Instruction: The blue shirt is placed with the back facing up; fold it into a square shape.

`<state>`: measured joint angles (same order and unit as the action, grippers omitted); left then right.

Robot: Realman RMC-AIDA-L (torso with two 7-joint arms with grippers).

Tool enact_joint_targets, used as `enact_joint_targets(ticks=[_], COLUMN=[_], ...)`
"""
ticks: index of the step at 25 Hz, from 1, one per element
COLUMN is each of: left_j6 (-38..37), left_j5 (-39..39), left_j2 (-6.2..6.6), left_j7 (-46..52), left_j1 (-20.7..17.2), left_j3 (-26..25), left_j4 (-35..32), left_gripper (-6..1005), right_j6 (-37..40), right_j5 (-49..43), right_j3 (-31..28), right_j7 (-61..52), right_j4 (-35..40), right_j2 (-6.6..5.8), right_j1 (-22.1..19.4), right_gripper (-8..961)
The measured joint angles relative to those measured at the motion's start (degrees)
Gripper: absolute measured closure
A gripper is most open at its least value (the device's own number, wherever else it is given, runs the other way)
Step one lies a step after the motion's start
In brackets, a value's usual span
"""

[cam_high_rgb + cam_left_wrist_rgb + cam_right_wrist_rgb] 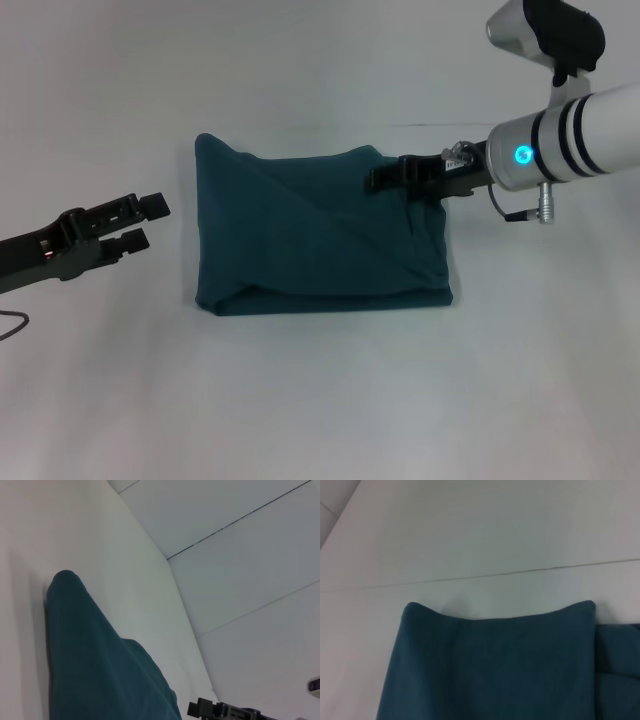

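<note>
One dark teal-blue shirt of soft knit fabric [320,235] lies folded into a rough rectangle at the centre of a plain white table [320,400], its near edge a rounded fold and a long diagonal crease running across its top layer. No lettering shows on the upturned surface. Two black grippers are in frame. On the robot's left, the left gripper [148,222] sits clear of the cloth, just off the shirt's left edge, its two fingers wide open and holding nothing. Farther back on the opposite side, the right gripper [385,178] reaches in from a white arm with black bands [575,135] and one lit blue ring [523,155], its tip over the shirt's far right corner, where the fabric bunches slightly; whether its fingers are closed on the cloth cannot be told from the head view, and it may only be resting above the fold. The left wrist view shows the shirt [95,665] as a single rounded ridge rising off the table, with the right gripper [205,709] beyond it. The right wrist view shows the shirt's [490,665] far edge with two raised corners, and behind it one thin dark seam line [520,571] crossing the white table
</note>
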<state>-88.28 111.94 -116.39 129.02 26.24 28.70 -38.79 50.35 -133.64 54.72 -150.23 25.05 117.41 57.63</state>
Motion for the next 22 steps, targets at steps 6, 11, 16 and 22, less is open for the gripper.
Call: enact_joint_targets(ticks=[6, 11, 16, 22], left_j6=[0.1, 0.2, 0.9, 1.7], left_j5=[0.0, 0.0, 0.0, 0.0], left_j2=[0.03, 0.03, -0.04, -0.07], left_j7=[0.0, 0.0, 0.0, 0.0], left_j1=[0.3, 0.7, 1.4, 1.5], left_j3=[0.0, 0.0, 0.0, 0.0], left_j4=[-0.1, -0.1, 0.1, 0.1], left_gripper=[81, 82, 82, 80], right_j6=[-2.6, -3.9, -4.6, -4.5], right_j5=[0.0, -0.1, -0.2, -0.2], right_j3=[0.1, 0.8, 1.8, 2.4], right_j7=[0.3, 0.3, 0.1, -0.1], right_j4=[-0.6, -1.2, -1.3, -1.6], right_j2=[1.36, 1.51, 1.83, 1.98], right_j1=[-0.7, -0.5, -0.2, 0.0], right_gripper=[209, 209, 219, 240])
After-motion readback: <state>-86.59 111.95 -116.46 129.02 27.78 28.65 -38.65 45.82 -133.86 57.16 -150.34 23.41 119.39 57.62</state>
